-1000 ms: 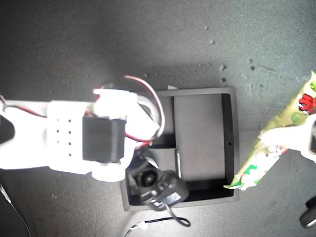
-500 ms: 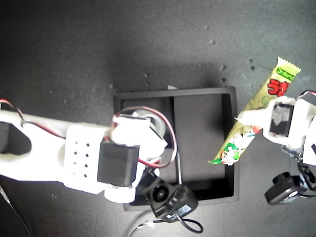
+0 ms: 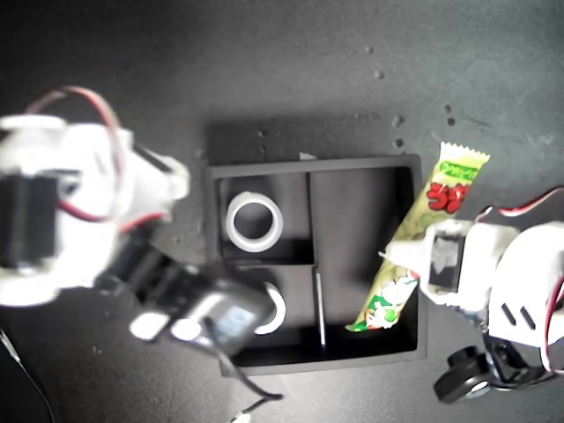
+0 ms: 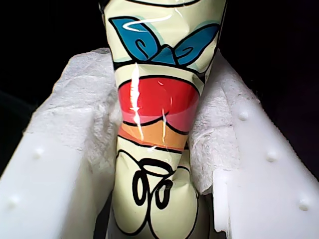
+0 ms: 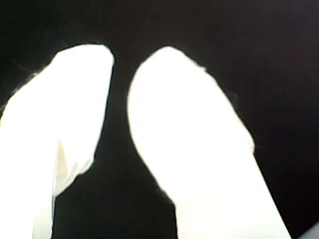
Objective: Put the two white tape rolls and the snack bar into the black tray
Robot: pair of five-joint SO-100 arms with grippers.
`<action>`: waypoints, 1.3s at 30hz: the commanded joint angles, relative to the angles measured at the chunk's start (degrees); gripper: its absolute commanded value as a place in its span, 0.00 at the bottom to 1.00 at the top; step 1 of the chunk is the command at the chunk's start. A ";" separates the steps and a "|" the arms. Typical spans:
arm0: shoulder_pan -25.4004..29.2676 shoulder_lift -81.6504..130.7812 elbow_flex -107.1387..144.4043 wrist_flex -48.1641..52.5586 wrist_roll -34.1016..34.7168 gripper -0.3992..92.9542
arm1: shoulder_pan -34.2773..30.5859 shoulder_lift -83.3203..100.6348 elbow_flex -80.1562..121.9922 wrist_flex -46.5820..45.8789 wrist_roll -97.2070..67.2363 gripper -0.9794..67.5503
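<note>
The black tray (image 3: 352, 162) lies in the middle of the exterior view. One white tape roll (image 3: 254, 222) lies flat in its upper small compartment. The other tape roll (image 3: 275, 308) lies in the lower small compartment, partly hidden by the second arm's camera. My first gripper (image 3: 412, 254) (image 4: 154, 149) is shut on the snack bar (image 3: 421, 220) (image 4: 154, 99). The bar slants across the tray's right wall in the exterior view, its lower end over the long compartment. My second gripper (image 3: 163, 185) (image 5: 122, 69) hovers beside the tray's left wall, fingers slightly apart with nothing between them.
The second arm's black camera body (image 3: 211, 319) and a cable hang over the tray's lower left corner in the exterior view. A thin divider (image 3: 319, 308) sets off the long compartment. The dark tabletop (image 3: 291, 70) surrounds the tray.
The second arm has pulled away from the tray toward the exterior view's left, uncovering both rolls. My first gripper has carried the snack bar leftward and lower, over the tray's right wall.
</note>
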 commanded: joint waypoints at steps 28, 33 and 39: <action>12.48 94.75 106.79 -31.46 -15.64 0.00 | 10.90 75.41 44.47 15.21 44.03 0.01; 12.22 94.75 110.04 -32.43 -14.94 0.00 | 8.70 94.39 69.61 5.98 49.66 0.01; 12.22 94.75 110.92 -32.43 -16.87 0.00 | 10.28 112.06 93.43 1.14 49.04 0.01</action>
